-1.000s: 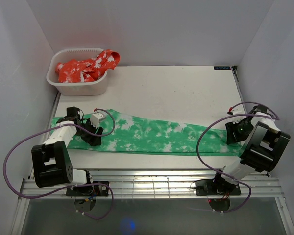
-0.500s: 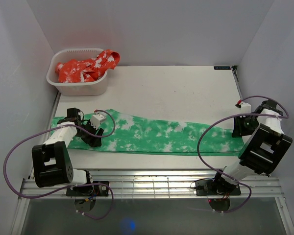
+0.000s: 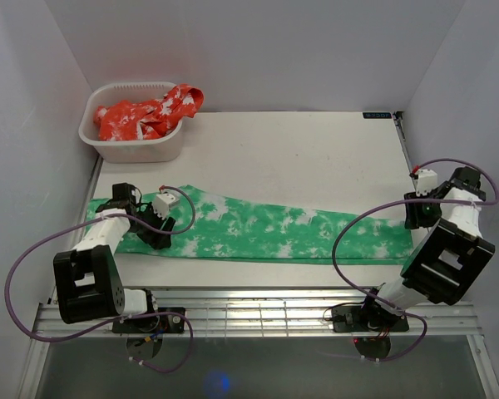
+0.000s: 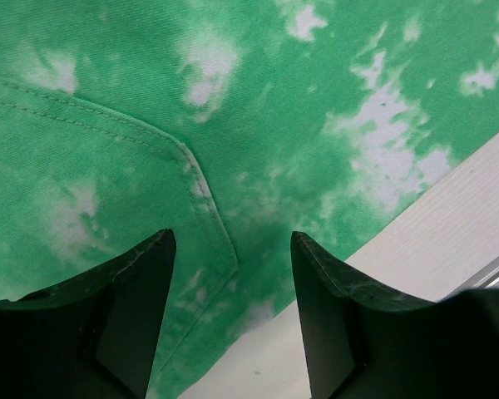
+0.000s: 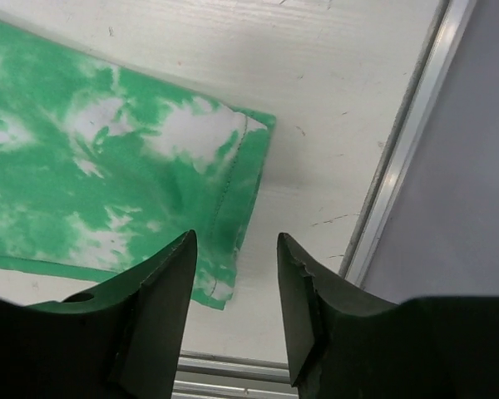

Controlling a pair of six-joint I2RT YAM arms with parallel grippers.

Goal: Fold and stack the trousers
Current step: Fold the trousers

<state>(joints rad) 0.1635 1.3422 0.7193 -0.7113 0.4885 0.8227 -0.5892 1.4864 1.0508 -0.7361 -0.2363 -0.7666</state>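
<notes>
Bright green fabric trousers (image 3: 258, 233) with white tie-dye blotches are lying flat across the near half of a white rectangular table (image 3: 316, 158). They are lying just beyond a slatted aluminium rail (image 3: 266, 312) where the two arm bases are sitting. Their long axis is running left to right, slanting slightly nearer toward the right. The wide end with a stitched pocket seam (image 4: 204, 187) is pointing left. The narrow hemmed leg end (image 5: 245, 179) is pointing right, stopping short of the table's metal edge strip (image 5: 407, 141).

The left gripper (image 4: 233, 241) is hovering low over the pocket seam, its black fingers standing apart and holding nothing. The right gripper (image 5: 237, 237) is hanging over the hem corner, fingers likewise spread and empty.

Farther back, the bare tabletop is showing faint scuffs. At the far left corner a white plastic basket (image 3: 137, 152) is holding crumpled red-and-white cloth (image 3: 150, 112). Plain pale walls (image 3: 258, 50) are enclosing the table on three sides.
</notes>
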